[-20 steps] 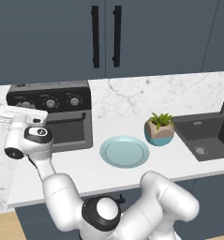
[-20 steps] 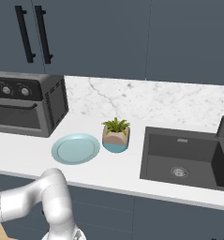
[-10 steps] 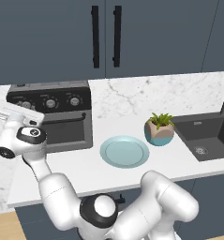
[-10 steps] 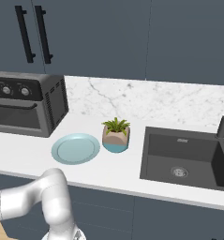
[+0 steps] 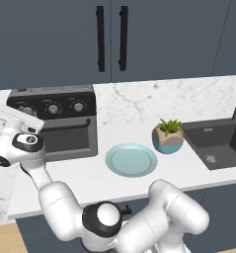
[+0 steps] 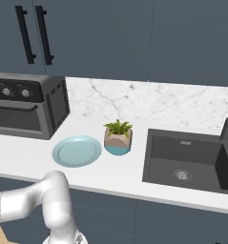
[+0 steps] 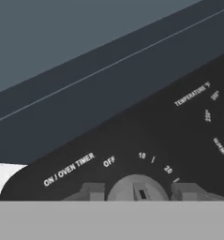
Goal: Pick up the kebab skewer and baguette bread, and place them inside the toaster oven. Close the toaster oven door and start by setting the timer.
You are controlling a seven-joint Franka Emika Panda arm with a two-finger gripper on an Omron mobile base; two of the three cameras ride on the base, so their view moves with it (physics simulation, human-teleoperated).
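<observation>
Gripper (image 7: pixel 138 191): my jaws sat narrow on either side of the timer knob (image 7: pixel 138 188); I judged I gripped it, marker near 10.
Oven (image 5: pixel 55 123): at the counter's left end.
Door (image 5: pixel 66 137): shut, so loading looked done.
Plate (image 5: pixel 131 159): bare.
Left: turning the timer.

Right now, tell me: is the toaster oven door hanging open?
No: the toaster oven door stands upright and shut against the toaster oven, its bar handle across the top.
</observation>
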